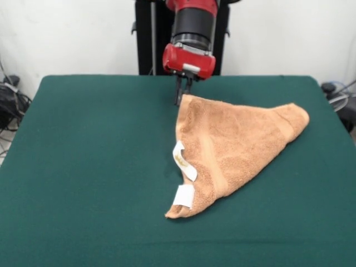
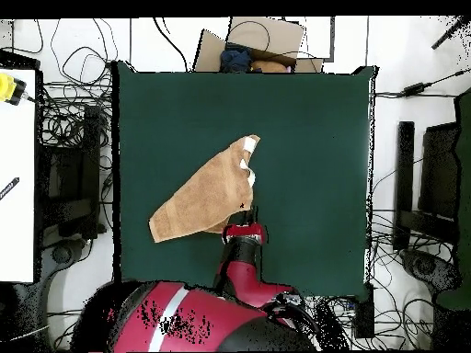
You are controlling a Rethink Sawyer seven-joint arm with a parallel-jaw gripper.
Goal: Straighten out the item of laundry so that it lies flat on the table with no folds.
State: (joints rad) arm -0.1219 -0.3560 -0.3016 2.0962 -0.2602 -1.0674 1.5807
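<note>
The orange-tan towel [image 1: 233, 142] lies folded over into a rough triangle on the green table [image 1: 83, 167], right of centre. Two white tags [image 1: 184, 196] show along its left edge. My gripper [image 1: 182, 99] comes down from the red wrist at the towel's far corner. Its dark fingers stand close together and pinch that corner just above the cloth. In the overhead view the towel [image 2: 202, 195] stretches from the table's middle toward the lower left, and the gripper [image 2: 246, 217] sits at its lower right corner, near the table [image 2: 313, 138] edge closest to the robot base.
Beyond the table's far edge in the overhead view stands a cardboard box [image 2: 262, 39]. Cables and dark equipment [image 2: 69, 184] lie on the floor on both sides. A white bench [image 2: 17, 175] stands at the left and monitors [image 2: 432, 184] at the right.
</note>
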